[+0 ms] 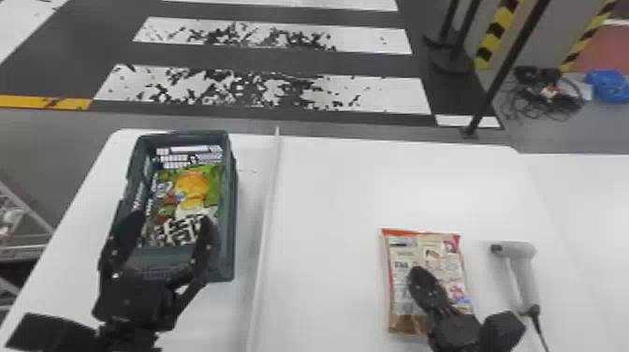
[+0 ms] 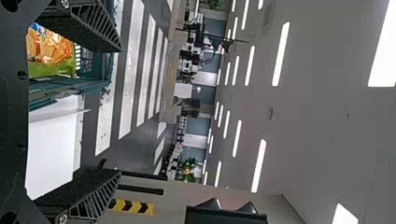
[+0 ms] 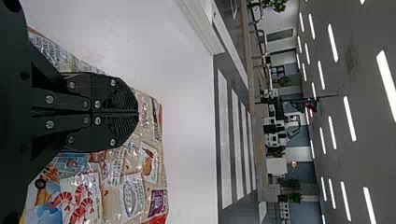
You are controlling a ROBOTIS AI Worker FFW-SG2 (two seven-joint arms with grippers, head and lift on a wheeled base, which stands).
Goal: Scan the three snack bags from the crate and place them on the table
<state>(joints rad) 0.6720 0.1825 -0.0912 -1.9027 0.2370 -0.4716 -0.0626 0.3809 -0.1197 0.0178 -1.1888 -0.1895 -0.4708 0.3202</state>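
The left gripper [image 1: 164,234] is over the near part of the dark crate [image 1: 228,196], its fingers spread apart. Inside the crate lies a green and orange snack bag [image 1: 192,192]. The left wrist view has that bag [image 2: 49,46] beyond one finger of the left gripper [image 2: 119,109]. On the table to the right, a red-edged snack bag [image 1: 398,281] lies flat under the right gripper [image 1: 419,276]. In the right wrist view the right gripper [image 3: 138,112] has its fingers together above the bag [image 3: 135,186]. A grey handheld scanner [image 1: 522,271] lies right of this bag.
A raised white strip [image 1: 266,210] runs along the white table [image 1: 327,187] between crate and red-edged bag. The scanner's cable [image 1: 540,332] trails toward the near edge. A wire rack [image 1: 23,229] stands on the floor at the left.
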